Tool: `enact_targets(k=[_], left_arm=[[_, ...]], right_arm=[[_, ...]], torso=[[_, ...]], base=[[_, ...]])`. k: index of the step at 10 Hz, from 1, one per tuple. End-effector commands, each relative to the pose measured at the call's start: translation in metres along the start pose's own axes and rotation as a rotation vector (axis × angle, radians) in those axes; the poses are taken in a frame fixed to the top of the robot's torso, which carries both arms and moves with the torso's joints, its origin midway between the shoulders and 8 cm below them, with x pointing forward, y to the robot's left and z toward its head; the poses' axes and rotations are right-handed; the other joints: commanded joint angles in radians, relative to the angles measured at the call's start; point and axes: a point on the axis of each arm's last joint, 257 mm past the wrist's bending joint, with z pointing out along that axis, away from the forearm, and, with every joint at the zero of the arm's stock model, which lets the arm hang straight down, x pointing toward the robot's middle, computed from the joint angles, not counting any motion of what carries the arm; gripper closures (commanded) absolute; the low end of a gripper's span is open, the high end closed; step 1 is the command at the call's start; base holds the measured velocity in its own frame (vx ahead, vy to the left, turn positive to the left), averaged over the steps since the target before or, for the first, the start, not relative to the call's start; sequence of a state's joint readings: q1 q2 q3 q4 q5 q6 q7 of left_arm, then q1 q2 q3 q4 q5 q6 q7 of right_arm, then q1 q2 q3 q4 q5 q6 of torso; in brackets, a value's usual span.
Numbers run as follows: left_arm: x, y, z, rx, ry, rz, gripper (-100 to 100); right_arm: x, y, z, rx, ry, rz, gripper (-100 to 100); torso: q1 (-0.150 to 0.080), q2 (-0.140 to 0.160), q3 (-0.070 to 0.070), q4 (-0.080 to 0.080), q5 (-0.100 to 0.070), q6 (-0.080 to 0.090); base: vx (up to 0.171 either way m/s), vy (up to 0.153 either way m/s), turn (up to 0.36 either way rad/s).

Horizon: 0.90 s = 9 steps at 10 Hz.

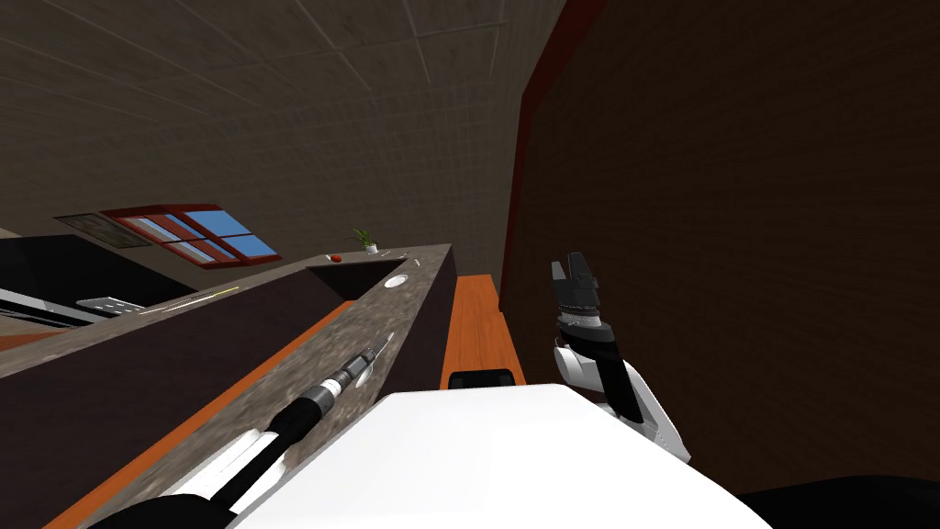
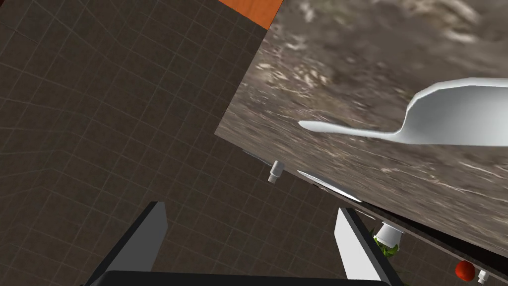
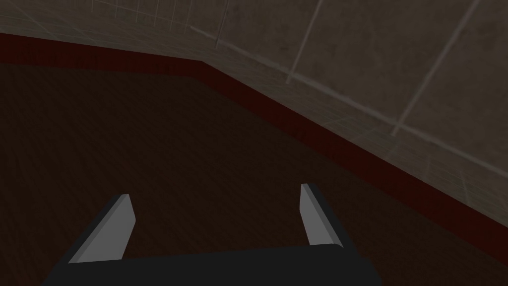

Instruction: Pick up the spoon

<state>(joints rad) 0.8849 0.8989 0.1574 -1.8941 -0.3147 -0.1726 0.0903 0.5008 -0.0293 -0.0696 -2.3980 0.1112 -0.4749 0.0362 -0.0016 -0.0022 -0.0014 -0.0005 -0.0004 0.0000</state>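
Note:
A white spoon lies on the speckled grey-brown countertop, its handle tip pointing toward the counter's edge. My left gripper is open, and the spoon sits beyond it and off to the side of one finger, not between the two. In the head view the left arm reaches out low over the countertop, with the left gripper at its end. My right gripper is raised beside a dark brown wall and stands open, holding nothing.
Farther along the counter are a round white dish, a small potted plant and a red object. A small white cylinder lies well beyond the spoon. The dark wall stands close on the right.

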Motion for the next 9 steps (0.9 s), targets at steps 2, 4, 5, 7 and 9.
enact_targets(k=[2,4,5,7,9], left_arm=[[0.013,0.022,-0.010,-0.040,0.082,0.088,-100],[0.023,0.035,-0.018,-0.061,0.139,0.145,-100],[0.027,0.041,-0.022,-0.070,0.165,0.171,-100],[0.035,0.051,-0.029,-0.085,0.215,0.219,-100],[0.040,0.061,-0.036,-0.097,0.257,0.262,-100]], right_arm=[[0.000,0.000,0.000,0.000,0.000,0.000,0],[0.000,0.000,0.000,0.000,0.000,0.000,0],[0.000,0.000,0.000,0.000,0.000,0.000,0],[0.000,0.000,0.000,0.000,0.000,0.000,0],[0.000,0.000,0.000,0.000,0.000,0.000,0]], torso=[[0.001,0.000,0.000,0.000,0.000,0.000],[0.001,0.001,0.001,0.000,0.000,0.000],[0.001,0.001,0.001,0.000,0.000,0.000],[0.001,0.001,0.001,0.000,0.000,0.000],[0.000,0.001,0.001,0.000,0.000,0.000]], base=[[0.026,-0.015,0.038],[0.017,-0.014,0.042],[0.019,-0.015,0.036],[0.017,-0.016,0.035],[0.016,-0.018,0.033]])
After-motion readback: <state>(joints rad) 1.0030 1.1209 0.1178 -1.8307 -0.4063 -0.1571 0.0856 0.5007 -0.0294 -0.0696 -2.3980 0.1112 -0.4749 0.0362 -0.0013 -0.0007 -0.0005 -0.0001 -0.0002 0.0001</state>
